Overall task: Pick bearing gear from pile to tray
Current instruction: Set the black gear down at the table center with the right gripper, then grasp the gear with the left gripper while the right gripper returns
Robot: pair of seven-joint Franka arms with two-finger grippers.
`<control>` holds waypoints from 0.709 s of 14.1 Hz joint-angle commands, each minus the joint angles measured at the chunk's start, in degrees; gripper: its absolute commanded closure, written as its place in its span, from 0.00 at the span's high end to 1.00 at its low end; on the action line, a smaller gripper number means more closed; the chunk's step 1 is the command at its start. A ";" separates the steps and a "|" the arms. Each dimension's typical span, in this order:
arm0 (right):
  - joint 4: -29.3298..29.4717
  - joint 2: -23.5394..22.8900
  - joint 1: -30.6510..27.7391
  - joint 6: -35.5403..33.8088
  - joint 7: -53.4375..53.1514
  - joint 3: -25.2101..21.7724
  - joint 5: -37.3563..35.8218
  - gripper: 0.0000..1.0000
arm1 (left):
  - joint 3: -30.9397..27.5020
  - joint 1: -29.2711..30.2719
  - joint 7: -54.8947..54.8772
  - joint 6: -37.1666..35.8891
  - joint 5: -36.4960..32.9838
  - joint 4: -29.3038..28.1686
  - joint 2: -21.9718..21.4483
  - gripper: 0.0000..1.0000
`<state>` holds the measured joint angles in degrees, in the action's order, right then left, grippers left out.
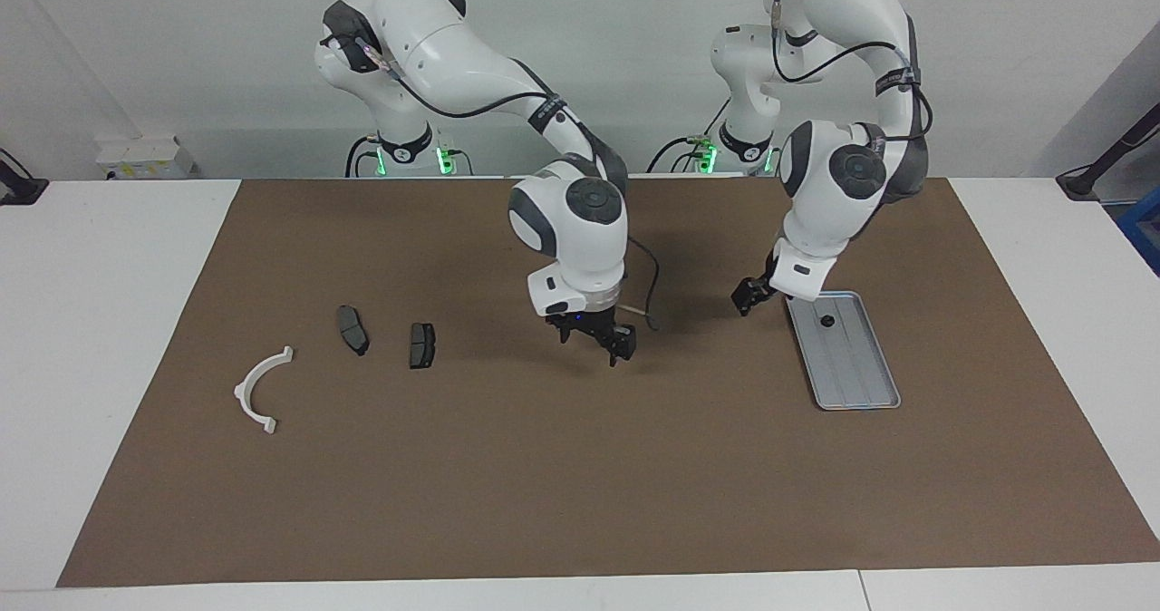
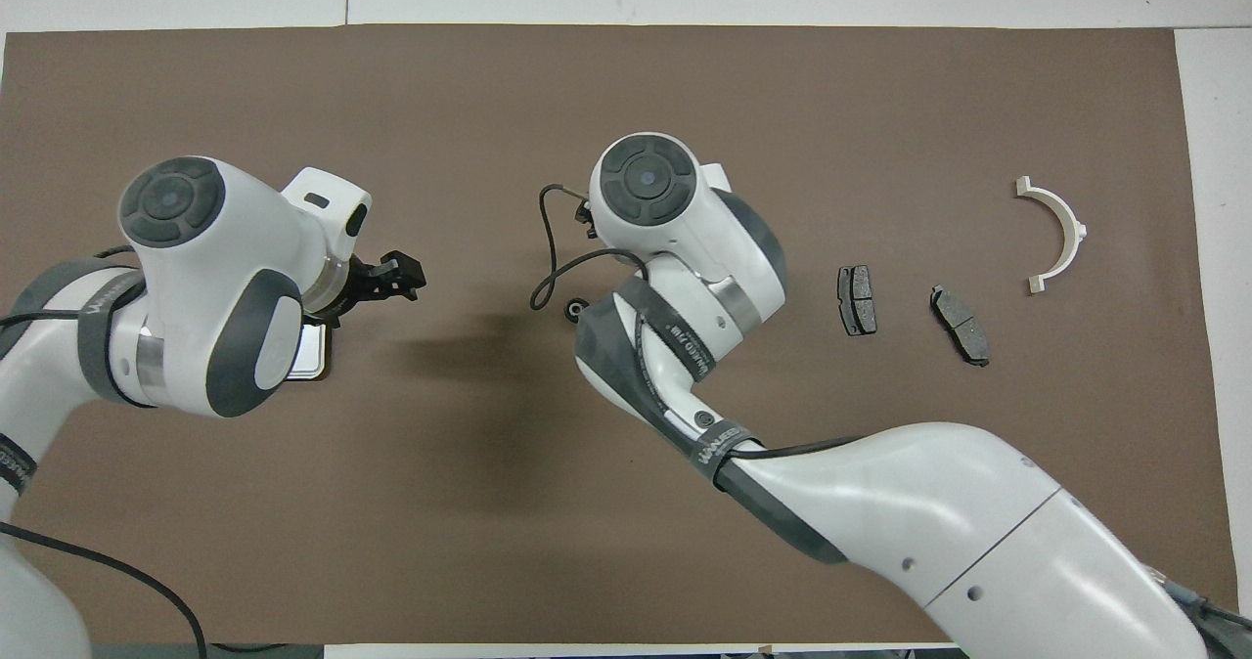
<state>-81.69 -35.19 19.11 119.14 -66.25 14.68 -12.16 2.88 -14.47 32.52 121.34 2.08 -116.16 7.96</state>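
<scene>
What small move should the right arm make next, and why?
Probably lift the right gripper straight up. Its fingers stand open over the middle of the brown mat, with what looks like a small black round piece beside them. The open left gripper hangs beside the flat silver-grey metal tray.

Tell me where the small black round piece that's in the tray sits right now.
The black piece lies on the tray floor at the tray's end nearer the robots, toward the left arm's end of the table. The overhead view hides it under the left arm.
</scene>
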 commanded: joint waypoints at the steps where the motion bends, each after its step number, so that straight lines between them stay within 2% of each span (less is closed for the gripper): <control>1: -0.40 2.48 -4.78 -2.59 10.66 1.05 3.53 1.00 | -0.95 -6.68 10.50 4.86 -0.41 0.58 3.36 1.00; 3: -0.40 3.54 -7.15 -5.30 16.12 1.05 4.16 1.00 | -1.12 -12.23 20.87 5.83 -0.93 6.27 9.76 1.00; 6: -0.40 4.34 -9.61 -7.34 23.86 1.05 4.25 1.00 | -1.04 -15.48 24.95 7.77 -0.76 11.39 14.35 1.00; 8: -1.18 5.64 -11.89 -7.43 29.39 1.05 4.25 1.00 | -1.04 -16.46 26.28 9.70 -1.11 10.97 15.33 1.00; 10: -3.81 8.89 -13.57 -7.17 39.38 0.27 5.29 1.00 | -1.04 -17.52 26.72 11.28 -1.02 10.17 15.41 1.00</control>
<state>-81.63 -30.58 8.05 112.27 -35.84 14.79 -8.92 2.87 -30.48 57.67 131.09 2.02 -106.30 22.91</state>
